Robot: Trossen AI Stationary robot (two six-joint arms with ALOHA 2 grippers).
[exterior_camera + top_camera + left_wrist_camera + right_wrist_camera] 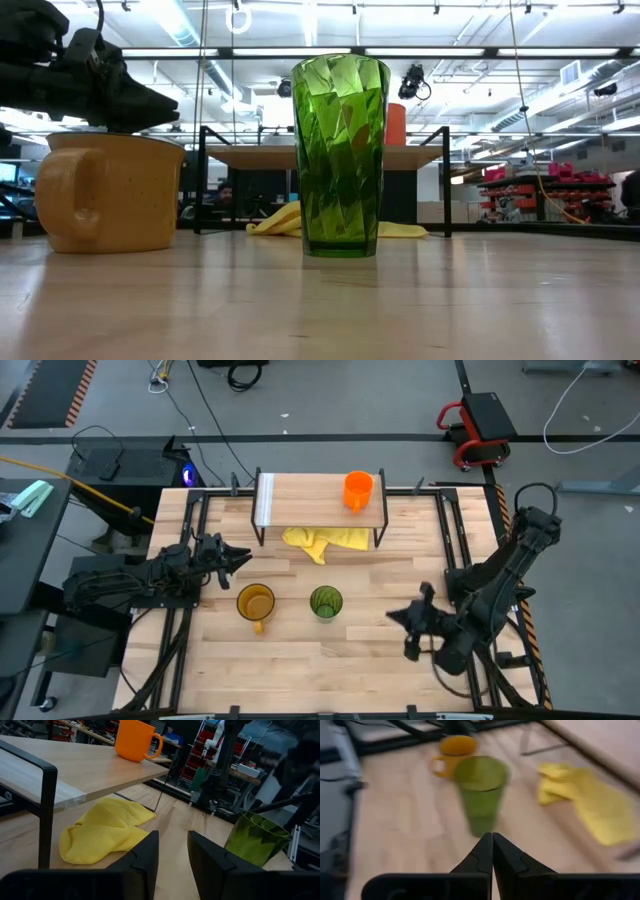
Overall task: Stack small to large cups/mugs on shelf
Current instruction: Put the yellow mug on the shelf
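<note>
Two cups stand on the desk: left hand, open and empty, hovers just beside the yellow mug; the green tumbler stands near it. Orange mug sits on the shelf, a yellow cloth beneath. Right hand is closed, empty.

small mug on shelf, cloth beneath — tumbler right of handled mug

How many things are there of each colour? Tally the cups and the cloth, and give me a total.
Orange: 1, the orange mug on the shelf
Amber-yellow: 1, the amber mug on the table
Green: 1, the green tumbler on the table
Yellow: 1, the yellow cloth under the shelf
Total: 4
</note>
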